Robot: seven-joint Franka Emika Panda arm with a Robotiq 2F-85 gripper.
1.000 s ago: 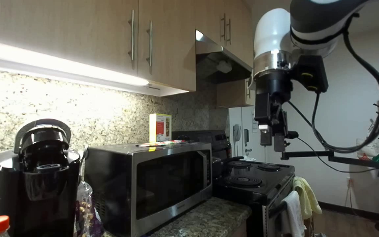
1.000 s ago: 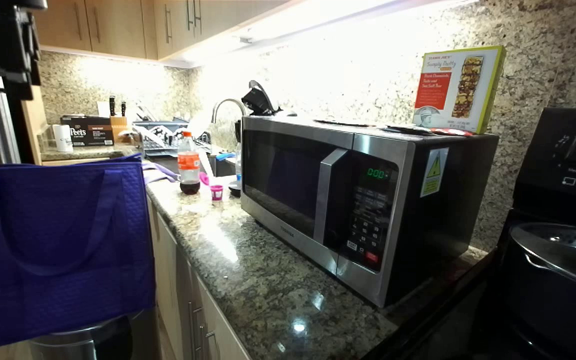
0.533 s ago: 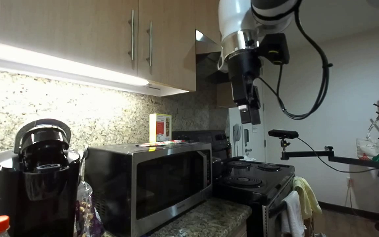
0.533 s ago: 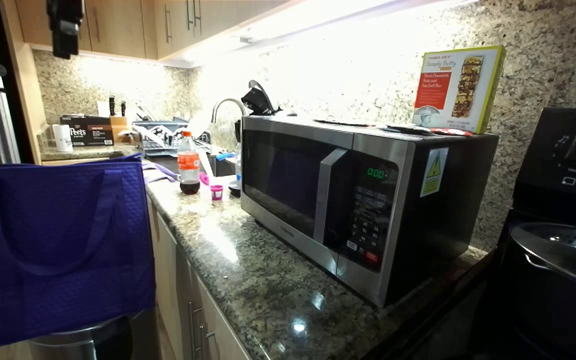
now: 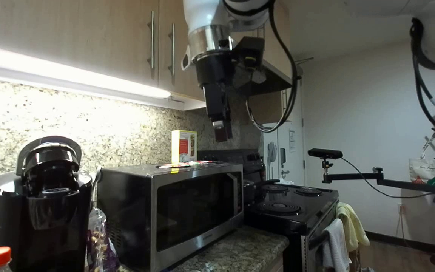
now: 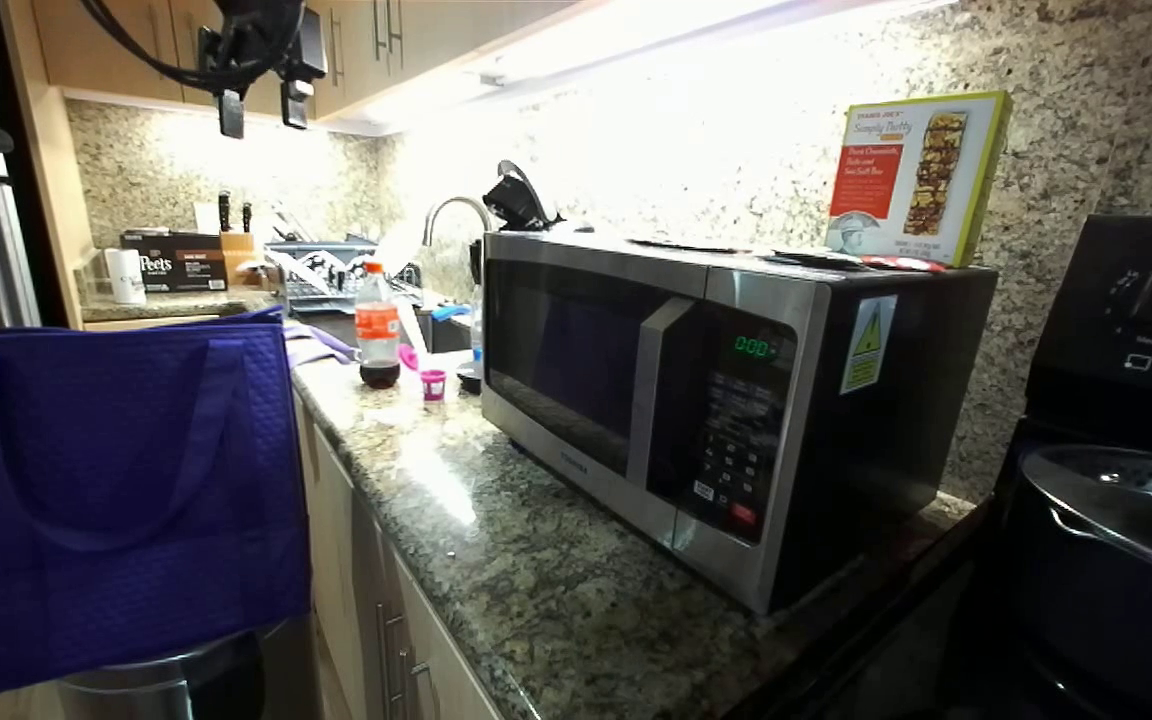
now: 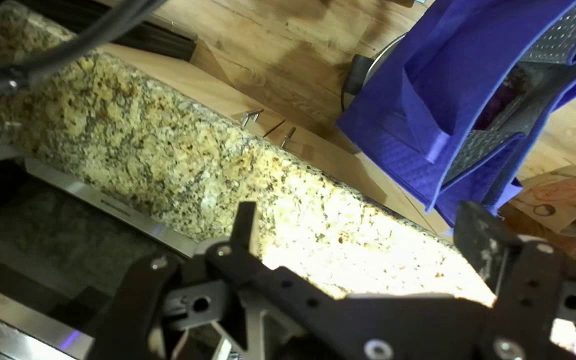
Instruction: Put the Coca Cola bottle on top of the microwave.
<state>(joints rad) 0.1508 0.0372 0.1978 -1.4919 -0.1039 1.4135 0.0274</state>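
Holding cola (image 6: 379, 375) (bottom only), capped bottle (image 6: 377, 325) upright

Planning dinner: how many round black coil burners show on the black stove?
3 in an exterior view: nearest burner, then picture-left burner and picture-right burner behind. A dark round pot may hide another.

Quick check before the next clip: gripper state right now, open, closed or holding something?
Gripper: open, holding nothing; the Coca Cola bottle stands apart from it on the counter.
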